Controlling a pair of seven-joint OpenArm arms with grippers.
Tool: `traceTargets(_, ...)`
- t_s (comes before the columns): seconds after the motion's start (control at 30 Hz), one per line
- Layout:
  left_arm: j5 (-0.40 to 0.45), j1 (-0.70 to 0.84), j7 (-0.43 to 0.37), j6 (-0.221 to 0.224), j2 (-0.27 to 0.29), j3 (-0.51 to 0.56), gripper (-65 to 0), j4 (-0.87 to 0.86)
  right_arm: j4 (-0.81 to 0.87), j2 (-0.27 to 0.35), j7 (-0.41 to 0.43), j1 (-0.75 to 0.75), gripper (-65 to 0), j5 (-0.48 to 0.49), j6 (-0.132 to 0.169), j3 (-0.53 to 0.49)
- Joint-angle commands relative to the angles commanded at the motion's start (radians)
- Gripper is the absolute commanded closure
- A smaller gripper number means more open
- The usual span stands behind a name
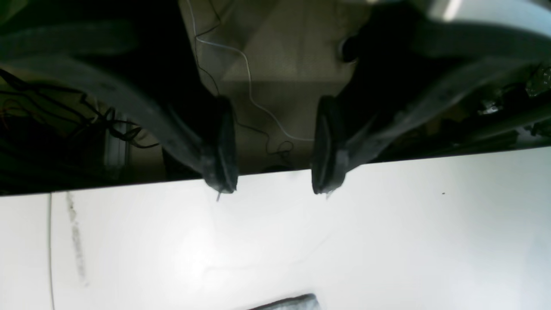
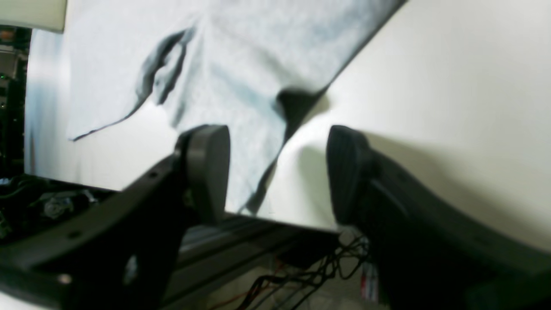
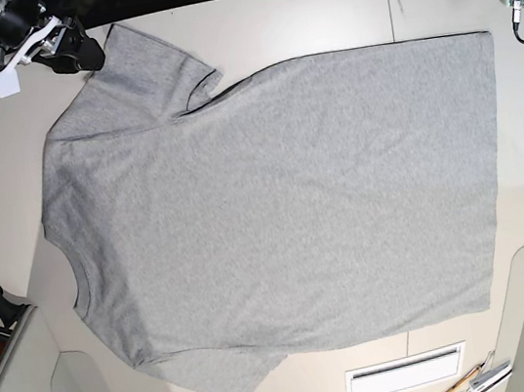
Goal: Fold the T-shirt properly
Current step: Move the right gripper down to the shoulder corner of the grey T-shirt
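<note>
Across the tabletop (image 3: 333, 13), T-shirt (image 3: 283, 203) is lying flat — soft, light, limp; I am eyeing sleeve and hem corners. Left hand (image 1: 273, 146) and right hand (image 2: 275, 172) are hanging released, empty.

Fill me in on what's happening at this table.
A two-armed robot is set to fold a grey T-shirt, which lies spread flat on the white table, no fold made yet. The right gripper is open at the sleeve by the table's edge, holding nothing. The left gripper is open too, over bare table near the shirt's bottom hem corner.
</note>
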Motion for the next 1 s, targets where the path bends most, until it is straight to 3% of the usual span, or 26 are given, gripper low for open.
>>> traceTargets(0.37,0.0,0.0,0.001,0.0,0.0,0.0,-31.9,0.0,-0.006,-0.055,0.023,0.045,-35.8,-0.039,0.0,-0.098)
traceTargets(0.87,-0.007,0.0,0.013,0.0,0.0,0.0,-31.9,0.0,-0.09,-0.077,0.026,0.16,-35.6,-0.069,0.001,-0.099)
traceTargets(1.0,-0.007,0.0,0.015,-0.001,0.0,0.0,-31.9,0.0,-0.09,-0.078,0.072,0.161,-34.1,-0.092,0.001,-0.099)
